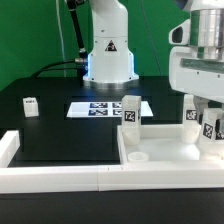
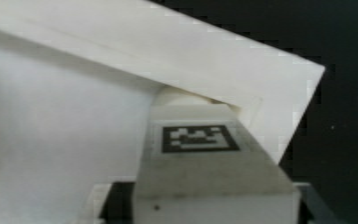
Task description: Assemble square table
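The square table's white slab (image 1: 170,148) lies at the exterior view's right, and its pale surface (image 2: 69,110) fills much of the wrist view. One tagged white leg (image 1: 131,112) stands upright at the slab's far left corner. Another leg (image 1: 30,105) rests on the black table far to the left. My gripper (image 1: 208,112) hangs over the slab's right side. There it is shut on a tagged leg (image 1: 210,128), upright at a corner of the slab. In the wrist view that leg (image 2: 202,150) fills the gap between my dark fingers (image 2: 123,203).
The marker board (image 1: 108,107) lies flat behind the slab, in front of the robot base (image 1: 108,50). A low white border wall (image 1: 60,180) runs along the front and turns up at the left (image 1: 8,148). Black tabletop lies between the wall and the lone leg.
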`<action>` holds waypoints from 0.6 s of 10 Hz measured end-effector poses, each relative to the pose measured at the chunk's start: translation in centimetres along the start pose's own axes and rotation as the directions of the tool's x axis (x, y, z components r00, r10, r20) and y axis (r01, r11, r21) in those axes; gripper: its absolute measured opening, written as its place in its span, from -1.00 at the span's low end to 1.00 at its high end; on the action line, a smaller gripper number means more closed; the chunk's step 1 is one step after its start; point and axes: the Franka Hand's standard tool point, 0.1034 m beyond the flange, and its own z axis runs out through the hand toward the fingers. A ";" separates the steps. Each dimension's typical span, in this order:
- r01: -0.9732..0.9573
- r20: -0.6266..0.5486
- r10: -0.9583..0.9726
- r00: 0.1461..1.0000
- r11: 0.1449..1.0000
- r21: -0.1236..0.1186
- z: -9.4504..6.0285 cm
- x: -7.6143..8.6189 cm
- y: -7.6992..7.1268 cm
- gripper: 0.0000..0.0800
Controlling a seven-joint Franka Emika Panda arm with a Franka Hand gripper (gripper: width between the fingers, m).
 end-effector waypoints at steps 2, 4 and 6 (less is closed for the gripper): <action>-0.337 0.029 0.337 0.941 0.941 0.003 0.2 0.0 0.0 -0.28; -0.603 0.046 0.602 0.797 0.797 0.021 0.2 -0.3 -0.2 -0.28; -0.654 0.074 0.651 0.755 0.755 0.035 0.3 -0.4 -0.3 -0.28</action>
